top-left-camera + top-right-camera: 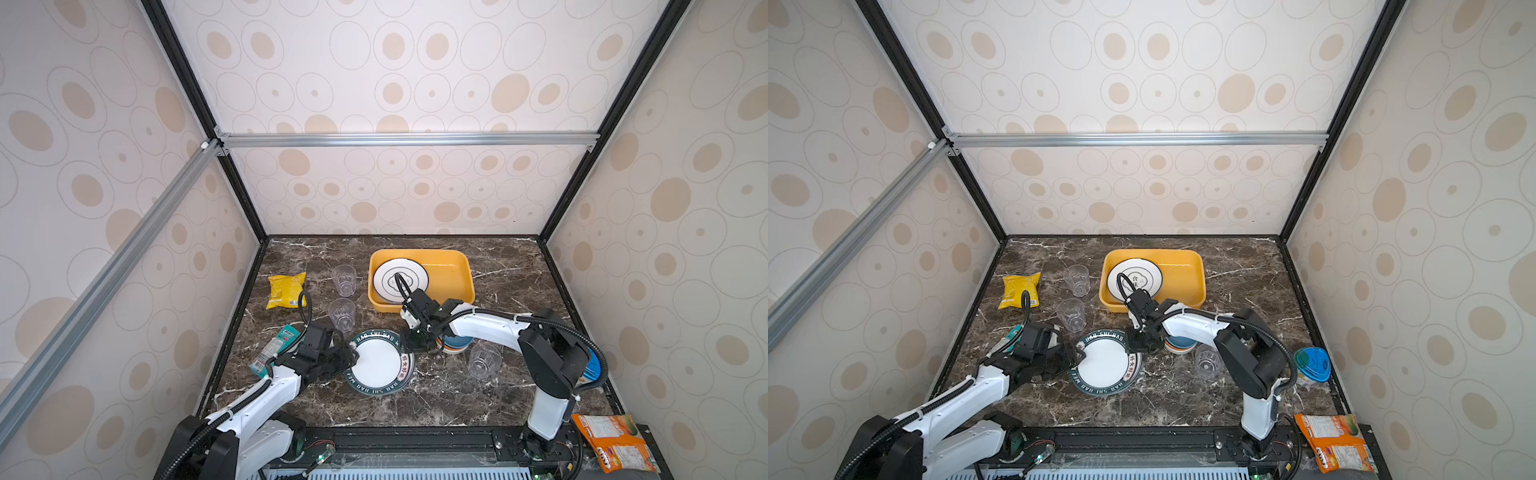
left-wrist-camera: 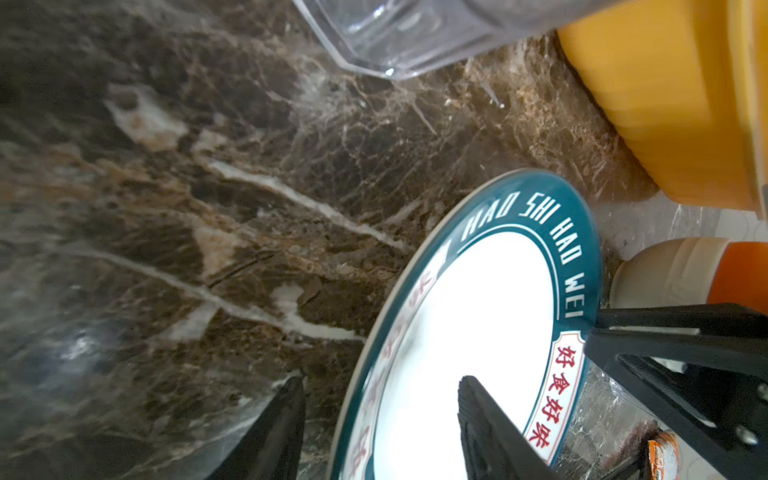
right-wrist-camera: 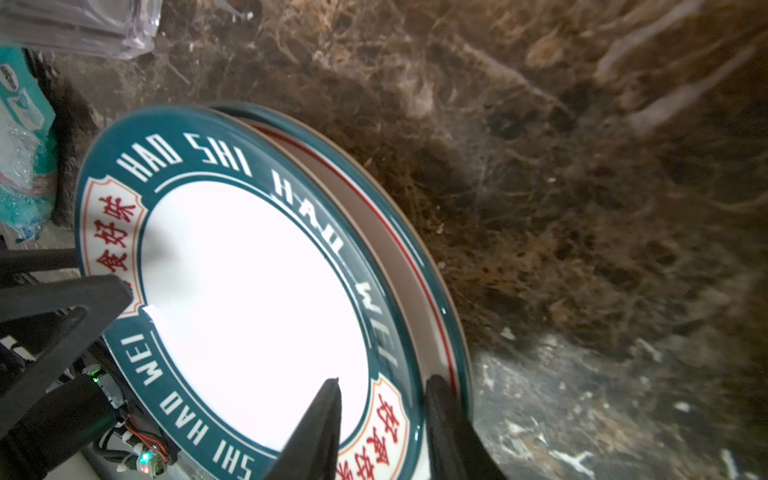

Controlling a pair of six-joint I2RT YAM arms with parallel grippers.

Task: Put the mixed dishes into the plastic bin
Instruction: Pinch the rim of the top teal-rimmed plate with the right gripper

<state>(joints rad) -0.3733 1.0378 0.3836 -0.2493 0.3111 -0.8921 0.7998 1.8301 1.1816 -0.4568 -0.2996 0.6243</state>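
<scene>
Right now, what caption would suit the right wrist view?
Right gripper straddling the rim of the top green-rimmed plate, stacked on a second plate on the marble tabletop.

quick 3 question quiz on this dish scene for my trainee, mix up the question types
1. Count: how many clear ribbed plastic cups stand on the dark marble table in both top views?
2. True or false: the shallow yellow-orange plastic bin already holds a round white plate with black rings.
3. Choose one: the left claw and the right claw both straddle the rim of
A. the round white plate with a green lettered rim
B. a yellow snack bag
C. a small blue bowl

Key: 1. three; 2. true; 3. A
</scene>
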